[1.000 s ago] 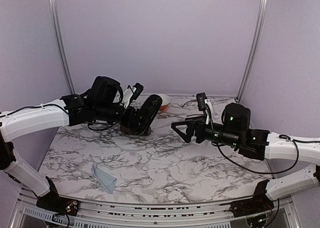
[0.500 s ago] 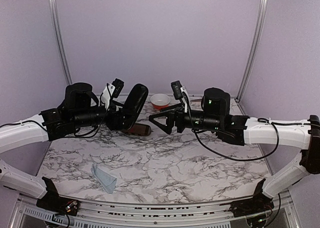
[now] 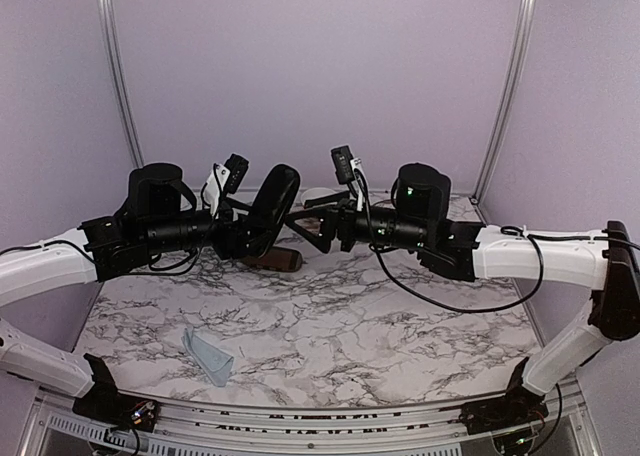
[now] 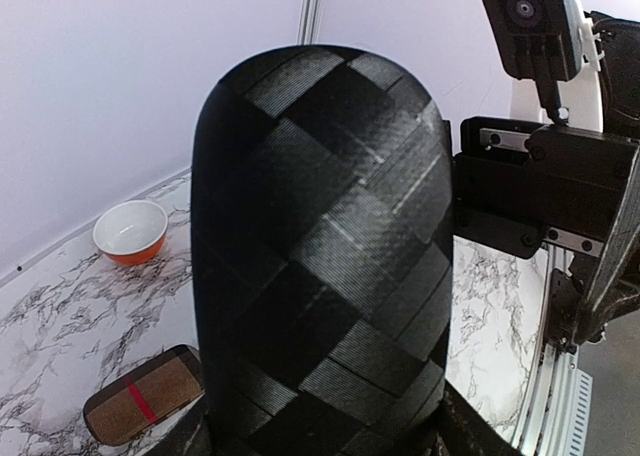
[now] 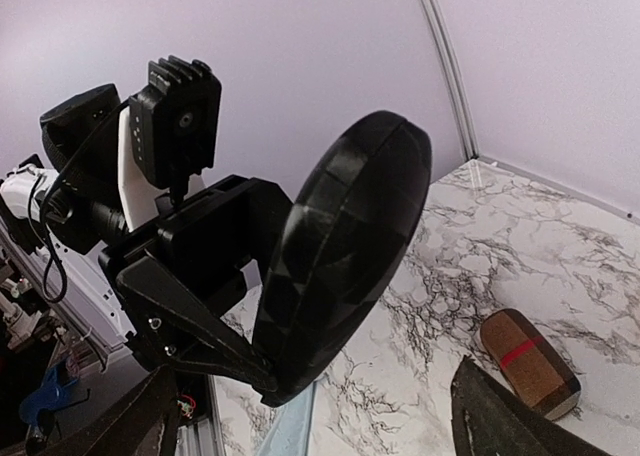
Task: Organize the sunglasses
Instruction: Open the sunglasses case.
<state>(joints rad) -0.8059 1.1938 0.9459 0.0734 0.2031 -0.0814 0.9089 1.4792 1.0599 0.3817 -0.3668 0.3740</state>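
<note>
The sunglasses are out of view. An oblong black case (image 3: pixel 268 208) with a woven pattern is held up above the table, tilted, with my left gripper (image 3: pixel 238 238) shut on its lower end. It fills the left wrist view (image 4: pixel 320 246), where my left gripper (image 4: pixel 320 441) shows only at the bottom corners. My right gripper (image 3: pixel 304 217) is open and level with the case, just to its right. In the right wrist view the black case (image 5: pixel 345 246) stands directly ahead of my right gripper (image 5: pixel 315 381), whose fingers (image 5: pixel 500 416) are spread wide.
An oblong brown case with a red stripe (image 3: pixel 276 261) lies on the marble table (image 3: pixel 380 326) under the raised case. A red bowl (image 4: pixel 130 233) sits at the back, mostly hidden in the top view. A light blue cloth (image 3: pixel 208 354) lies front left.
My left arm drew back to the left and lifted the black case. My right arm swung left and up, bringing its open gripper close to the case.
</note>
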